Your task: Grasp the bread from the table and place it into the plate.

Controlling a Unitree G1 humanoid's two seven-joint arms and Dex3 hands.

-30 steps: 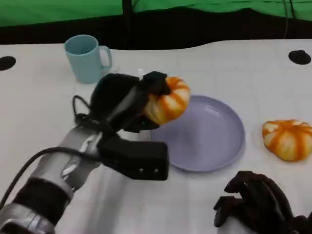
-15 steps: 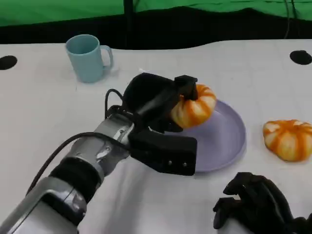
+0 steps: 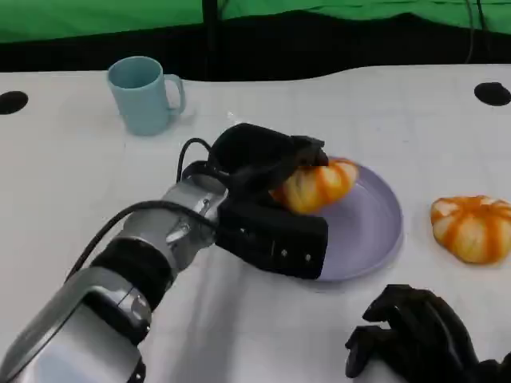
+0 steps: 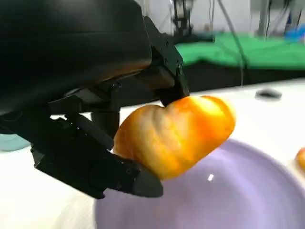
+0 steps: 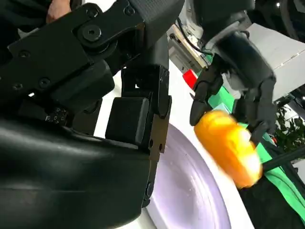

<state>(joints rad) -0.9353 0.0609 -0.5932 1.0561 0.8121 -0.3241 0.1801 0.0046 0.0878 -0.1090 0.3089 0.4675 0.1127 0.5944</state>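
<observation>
An orange-and-white striped bread (image 3: 316,185) is held by my left hand (image 3: 259,159) just above the left part of the lilac plate (image 3: 371,231). In the left wrist view the black fingers (image 4: 102,167) clasp the bread (image 4: 176,136) over the plate (image 4: 228,200). The right wrist view shows the left hand (image 5: 238,57) with the bread (image 5: 228,145) hanging over the plate (image 5: 186,191). A second striped bread (image 3: 473,228) lies on the table right of the plate. My right hand (image 3: 415,339) hangs above the table at the front right with its fingers curled in, holding nothing.
A light blue mug (image 3: 145,94) stands at the back left on the white table (image 3: 64,191). Two dark round holes (image 3: 493,93) mark the table's far corners. A black edge and green cloth (image 3: 343,9) lie behind the table.
My left hand carried the bread rightward from beside the plate's left rim to over the plate and lowered it. The right hand and the second bread stayed put.
</observation>
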